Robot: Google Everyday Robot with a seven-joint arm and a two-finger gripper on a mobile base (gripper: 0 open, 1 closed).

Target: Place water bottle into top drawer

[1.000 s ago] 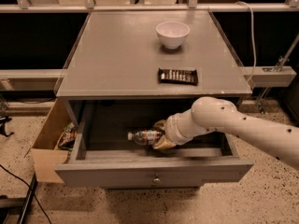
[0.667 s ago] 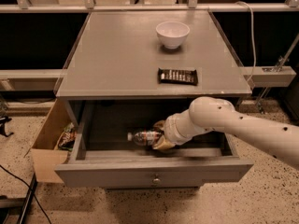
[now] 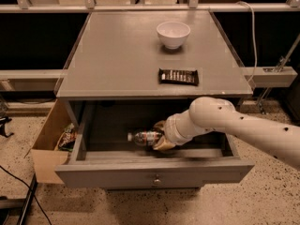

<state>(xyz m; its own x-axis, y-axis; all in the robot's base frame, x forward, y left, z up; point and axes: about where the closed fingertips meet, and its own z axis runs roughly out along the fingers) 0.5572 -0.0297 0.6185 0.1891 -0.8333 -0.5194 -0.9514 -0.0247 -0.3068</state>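
Note:
The top drawer (image 3: pixel 154 171) of the grey cabinet stands pulled open, its round knob centred on the front. The water bottle (image 3: pixel 143 137) lies on its side inside the drawer, white cap pointing left. My gripper (image 3: pixel 161 139) reaches into the drawer from the right on a white arm and sits at the bottle's right end, tan fingers around it. The bottle rests low, near the drawer floor.
On the cabinet top (image 3: pixel 117 55) are a white bowl (image 3: pixel 173 33) at the back and a dark candy bar (image 3: pixel 178 76) near the front edge. A tan box (image 3: pixel 49 142) with snack packets stands left of the drawer. A cable runs across the floor at the left.
Almost nothing has moved; the arm and bottle stay in the same place inside the drawer.

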